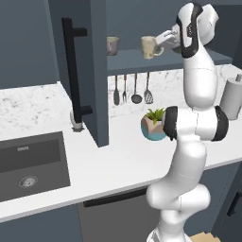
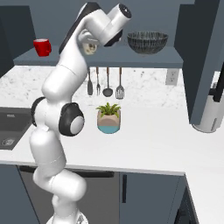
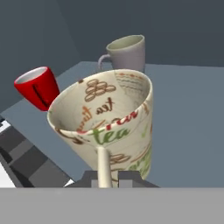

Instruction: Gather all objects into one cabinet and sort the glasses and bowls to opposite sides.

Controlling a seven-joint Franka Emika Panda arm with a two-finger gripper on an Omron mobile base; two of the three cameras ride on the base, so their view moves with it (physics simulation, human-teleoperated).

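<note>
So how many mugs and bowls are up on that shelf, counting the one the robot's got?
Mugs: 3, namely the grey-brown mug, the red mug and the cream mug, which the gripper holds by its handle.
Bowls: 1, the dark patterned bowl.
Total: 4.

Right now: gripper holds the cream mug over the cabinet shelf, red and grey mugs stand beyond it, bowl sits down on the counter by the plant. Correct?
One error: the bowl is not on the counter; it stands on the cabinet shelf, above the plant, as the right base view shows. The rest holds: the gripper holds the cream mug, with the red mug and grey mug beyond.
</note>
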